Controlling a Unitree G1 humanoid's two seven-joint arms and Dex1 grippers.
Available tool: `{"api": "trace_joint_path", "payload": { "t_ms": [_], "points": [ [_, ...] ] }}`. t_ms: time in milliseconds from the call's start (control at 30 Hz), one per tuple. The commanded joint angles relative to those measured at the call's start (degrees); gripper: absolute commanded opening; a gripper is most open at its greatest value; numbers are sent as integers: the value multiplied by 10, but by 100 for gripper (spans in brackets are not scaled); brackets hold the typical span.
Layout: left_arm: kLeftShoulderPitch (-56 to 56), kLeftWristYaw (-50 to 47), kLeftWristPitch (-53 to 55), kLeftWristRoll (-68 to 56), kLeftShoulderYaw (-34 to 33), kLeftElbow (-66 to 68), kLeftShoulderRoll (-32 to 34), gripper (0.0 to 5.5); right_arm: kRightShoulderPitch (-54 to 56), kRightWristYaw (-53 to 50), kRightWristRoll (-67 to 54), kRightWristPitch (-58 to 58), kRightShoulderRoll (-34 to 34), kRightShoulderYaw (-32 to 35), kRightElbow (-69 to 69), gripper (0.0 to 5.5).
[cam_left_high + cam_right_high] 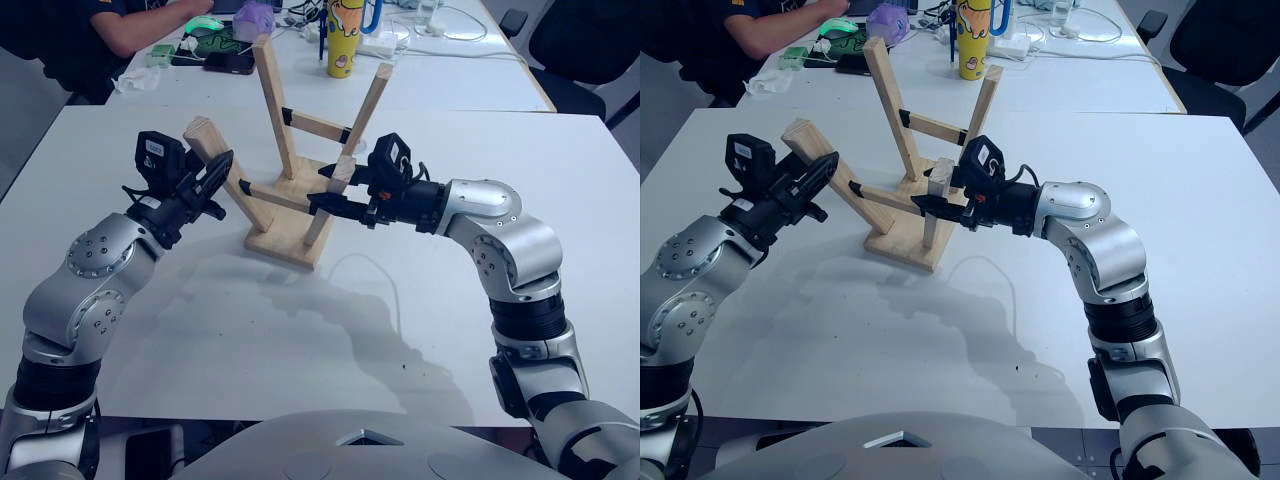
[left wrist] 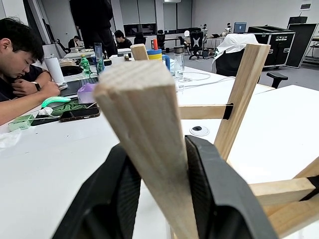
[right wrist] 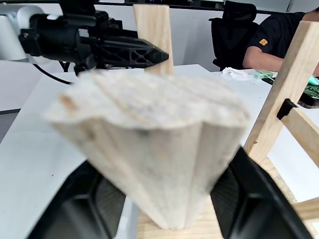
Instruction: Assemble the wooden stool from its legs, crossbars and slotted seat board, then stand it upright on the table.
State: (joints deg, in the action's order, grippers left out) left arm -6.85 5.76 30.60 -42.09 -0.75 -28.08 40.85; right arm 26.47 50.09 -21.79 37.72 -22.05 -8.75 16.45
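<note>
1. Looking down through the left eye, I see the stool [image 1: 288,165] upside down. Its seat board [image 1: 283,243] lies flat on the surface [image 1: 500,160], four legs point up, and crossbars [image 1: 318,126] already link them. My left end effector [image 1: 215,180] pinches the outer leg [image 1: 203,135], and my right end effector [image 1: 330,190] pinches the near leg [image 1: 322,225].
2. The right eye shows the same layout. The outer leg leans well away from the others, so I judge its joint may not be fully seated.
3. At my left wrist, both fingers [image 2: 107,199] press against the sides of the outer leg.
4. At my right wrist, the jaws clamp the near leg just below its end.
5. By my judgement the assembly is nearly done. What remains is seating the joints, turning the stool over and standing it upright.
</note>
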Motion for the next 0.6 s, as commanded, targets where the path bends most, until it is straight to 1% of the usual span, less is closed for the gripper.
{"api": "trace_joint_path", "payload": {
  "t_ms": [33,133,267,367,467,600],
  "points": [
    [118,95,108,52,195,56,6,124,-64,13,19,-23,3,-58,-70,208],
    [123,94,91,68,205,74,2,124,-86,12,33,-49,-3,-79,-77,206],
    [144,98,68,85,234,96,3,124,-103,6,43,-53,-4,-111,-79,205],
    [148,93,40,94,236,109,-4,124,-107,3,34,-58,2,-107,-92,205],
    [126,72,-8,88,191,105,-25,124,-95,-9,25,-72,20,-84,-108,205],
    [60,37,-36,80,115,75,-35,124,-65,-36,5,-84,51,-43,-126,205]
  ]
}}
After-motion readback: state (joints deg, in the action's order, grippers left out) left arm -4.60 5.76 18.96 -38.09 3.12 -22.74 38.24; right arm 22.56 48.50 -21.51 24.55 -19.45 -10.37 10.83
